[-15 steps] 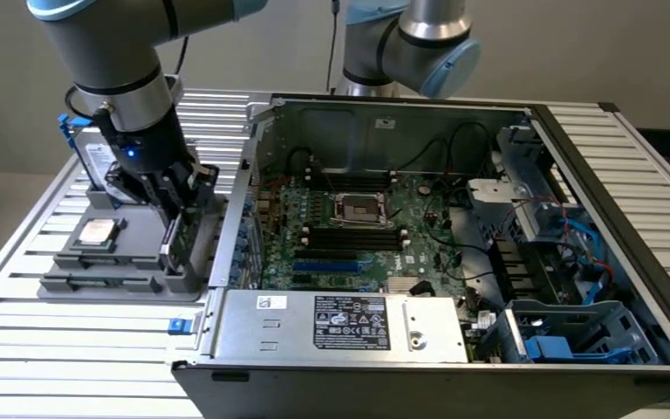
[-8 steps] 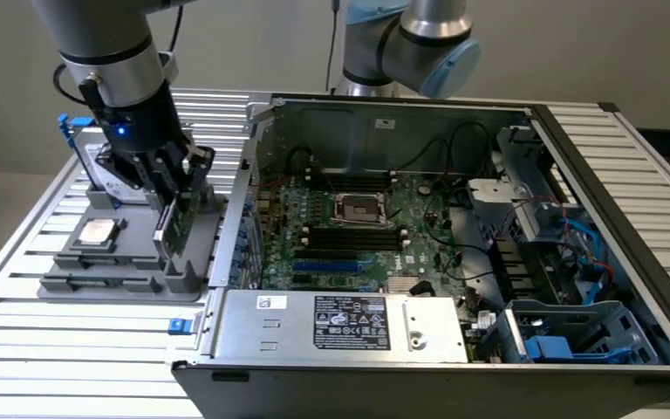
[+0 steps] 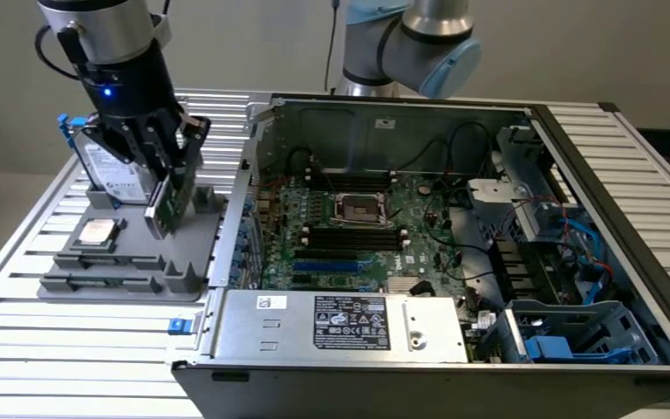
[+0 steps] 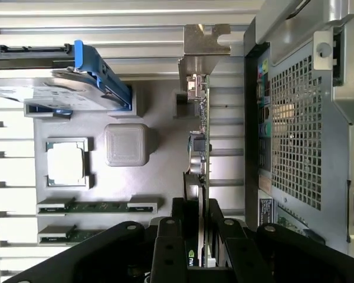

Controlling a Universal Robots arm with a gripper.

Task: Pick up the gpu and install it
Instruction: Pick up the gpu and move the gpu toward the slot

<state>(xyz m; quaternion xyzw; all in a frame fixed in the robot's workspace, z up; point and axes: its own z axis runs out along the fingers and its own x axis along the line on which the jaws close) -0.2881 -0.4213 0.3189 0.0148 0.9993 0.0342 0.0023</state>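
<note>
gripper (image 3: 164, 179) clasps the upright gpu (image 3: 167, 215) at the grey tray (image 3: 126, 285)

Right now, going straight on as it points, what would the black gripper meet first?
The thin green gpu card the gripper grips; beyond it, probably the grey plastic parts tray, though depth is unclear.

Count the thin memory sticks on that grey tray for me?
2. One stick lies beside the square chip; the other stick lies parallel just past it, near the tray's edge, partly covered.
</note>
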